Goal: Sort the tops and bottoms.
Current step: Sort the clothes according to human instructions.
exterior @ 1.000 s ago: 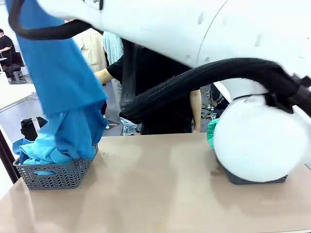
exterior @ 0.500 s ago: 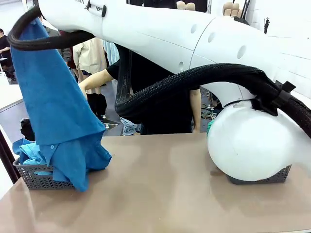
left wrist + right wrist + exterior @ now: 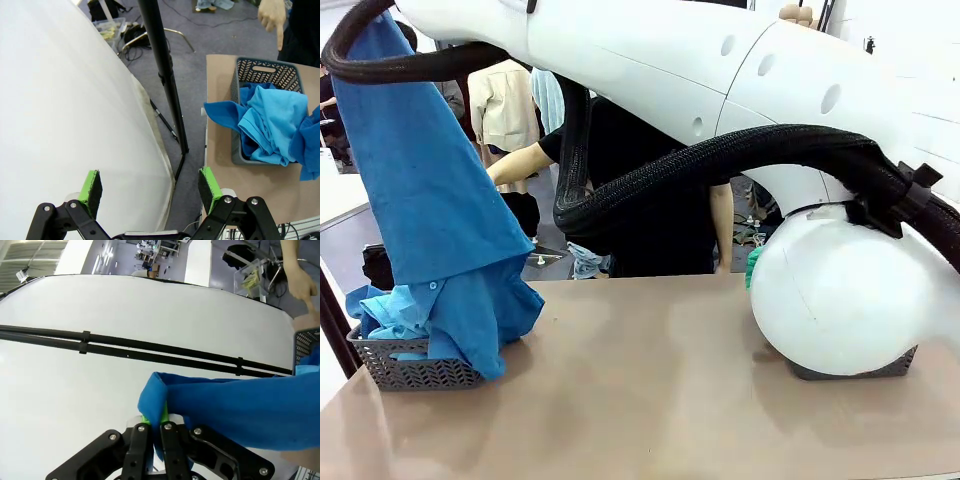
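My right gripper (image 3: 152, 426) is shut on a fold of the royal blue top (image 3: 235, 410). That top (image 3: 420, 200) hangs from the upper left in a long drape, its hem spilling over the right side of the left grey basket (image 3: 410, 372). The light sky-blue top (image 3: 385, 310) lies bunched inside this basket (image 3: 265, 75), where it (image 3: 272, 120) is also seen from above. A sliver of the emerald-green bottoms (image 3: 753, 268) peeks out behind my right arm's joint, by the right basket (image 3: 890, 366). Off the table's side, my left gripper (image 3: 150, 185) stands open, holding nothing.
My right arm's white links and black cable hose (image 3: 720, 160) cross the whole front view. A person in black (image 3: 650, 230) stands at the far edge, one hand (image 3: 272, 17) pointing down near the left basket. A black stand pole (image 3: 165, 75) rises beside the table (image 3: 640, 380).
The royal blue top's hem swung from inside the left basket out over its right side onto the table. My right arm shifted and lowered.
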You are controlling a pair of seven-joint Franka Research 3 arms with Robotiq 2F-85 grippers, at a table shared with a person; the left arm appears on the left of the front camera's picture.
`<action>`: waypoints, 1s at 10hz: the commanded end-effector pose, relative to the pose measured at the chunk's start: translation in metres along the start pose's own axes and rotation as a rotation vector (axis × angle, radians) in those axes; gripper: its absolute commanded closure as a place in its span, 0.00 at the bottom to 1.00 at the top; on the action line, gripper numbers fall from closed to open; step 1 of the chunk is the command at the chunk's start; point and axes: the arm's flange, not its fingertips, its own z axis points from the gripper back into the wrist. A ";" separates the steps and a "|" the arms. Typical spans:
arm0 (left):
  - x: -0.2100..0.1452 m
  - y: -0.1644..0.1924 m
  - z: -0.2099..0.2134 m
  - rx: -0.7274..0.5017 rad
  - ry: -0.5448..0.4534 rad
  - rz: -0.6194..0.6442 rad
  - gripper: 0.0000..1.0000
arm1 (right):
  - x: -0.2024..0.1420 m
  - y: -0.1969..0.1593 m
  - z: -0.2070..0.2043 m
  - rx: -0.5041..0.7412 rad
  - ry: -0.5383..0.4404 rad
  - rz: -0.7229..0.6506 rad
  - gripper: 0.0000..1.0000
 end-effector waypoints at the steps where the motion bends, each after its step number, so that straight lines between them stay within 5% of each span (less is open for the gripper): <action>1: -0.002 0.001 -0.001 -0.011 -0.006 -0.012 0.00 | -0.002 0.002 0.000 0.009 -0.016 0.014 1.00; 3: -0.002 0.001 -0.001 -0.011 -0.006 -0.012 0.00 | 0.000 -0.002 -0.002 -0.003 0.000 0.000 1.00; 6: -0.002 0.001 -0.001 -0.011 -0.006 -0.012 0.00 | 0.037 0.032 -0.112 0.126 -0.181 -0.423 1.00; 8: -0.002 0.001 -0.001 -0.011 -0.006 -0.012 0.00 | 0.059 0.032 -0.185 0.308 -0.418 -0.656 1.00; 10: -0.002 0.001 -0.001 -0.011 -0.006 -0.012 0.00 | 0.061 0.028 -0.229 0.277 -0.407 -0.747 1.00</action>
